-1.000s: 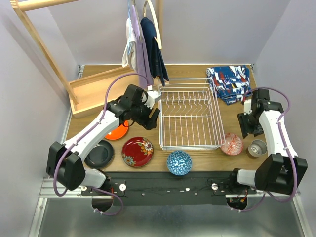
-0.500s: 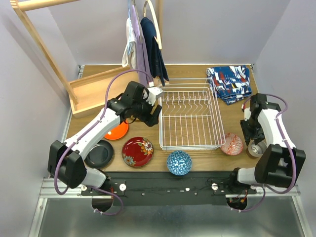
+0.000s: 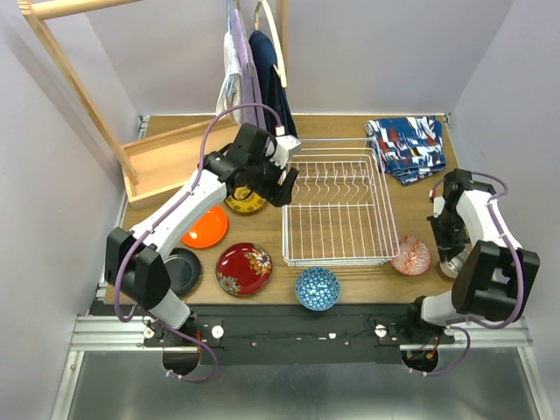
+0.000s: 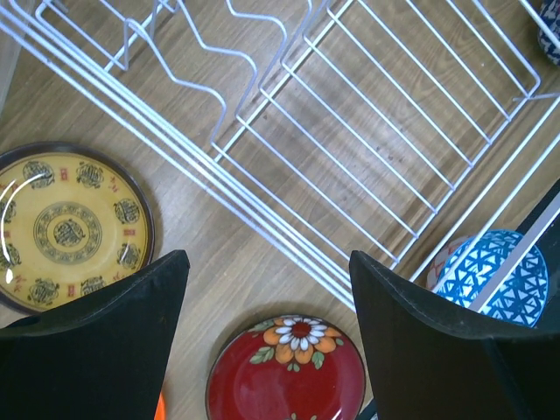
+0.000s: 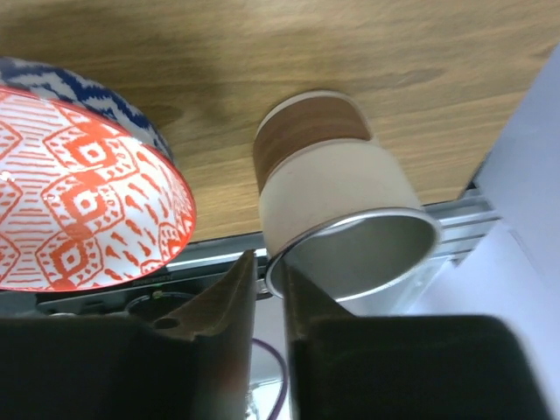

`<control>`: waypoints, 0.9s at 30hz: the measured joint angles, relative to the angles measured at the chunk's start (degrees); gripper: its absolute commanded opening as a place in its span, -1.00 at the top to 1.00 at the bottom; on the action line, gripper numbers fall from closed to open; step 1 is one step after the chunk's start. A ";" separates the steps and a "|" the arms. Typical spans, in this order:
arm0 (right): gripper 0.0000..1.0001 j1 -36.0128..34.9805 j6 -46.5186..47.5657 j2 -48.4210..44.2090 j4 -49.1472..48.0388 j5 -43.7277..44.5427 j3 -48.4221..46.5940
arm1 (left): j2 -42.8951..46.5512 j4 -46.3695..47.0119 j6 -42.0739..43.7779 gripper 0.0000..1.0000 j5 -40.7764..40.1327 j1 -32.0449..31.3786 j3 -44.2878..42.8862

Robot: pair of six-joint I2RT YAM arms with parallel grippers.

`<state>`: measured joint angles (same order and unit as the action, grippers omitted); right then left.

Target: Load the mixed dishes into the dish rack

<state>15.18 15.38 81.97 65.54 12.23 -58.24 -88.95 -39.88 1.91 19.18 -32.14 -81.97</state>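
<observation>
Right gripper (image 5: 269, 302) was at the cup (image 5: 332, 192), which stood at the near right corner of the worktop, close to the right edge. The jaws were narrow, with the cup's lip in the slot between them; we judged this a pinch on the wall, one finger inside and one outside. The pink bowl (image 5: 79, 192) sat just beside the cup, toward the middle of the near edge.

Left gripper (image 4: 267, 258) was spread wide and held nothing. It hung over the left wall of the dish rack (image 3: 335, 261), with the yellow plate (image 4: 66, 232) and red floral plate (image 4: 297, 376) outside that wall.

Our notes for the lift:
- rise straight up first, so the cup clears the pink bowl
- a thin-wall pinch may let the cup swing, so go slowly
- enter the rack over its right wall and set the cup on the open wire floor, clear of the tines
</observation>
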 measured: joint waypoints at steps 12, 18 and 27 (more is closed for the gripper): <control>0.99 0.57 -0.35 0.02 0.81 -1.84 1.53 | -3.43 -1.60 0.07 -0.74 -0.33 -3.17 -5.33; 0.99 0.68 -0.09 0.22 3.13 -2.75 -13.27 | -3.45 0.11 -1.53 -0.97 2.36 -3.26 -5.29; 0.99 0.70 -0.48 2.14 0.85 -19.85 -36.28 | -0.81 23.04 -17.46 -0.97 18.47 -3.23 5.84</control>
<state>15.88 14.90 84.12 66.39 -7.62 -94.52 -89.76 -16.84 -15.55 37.65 -35.38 -76.14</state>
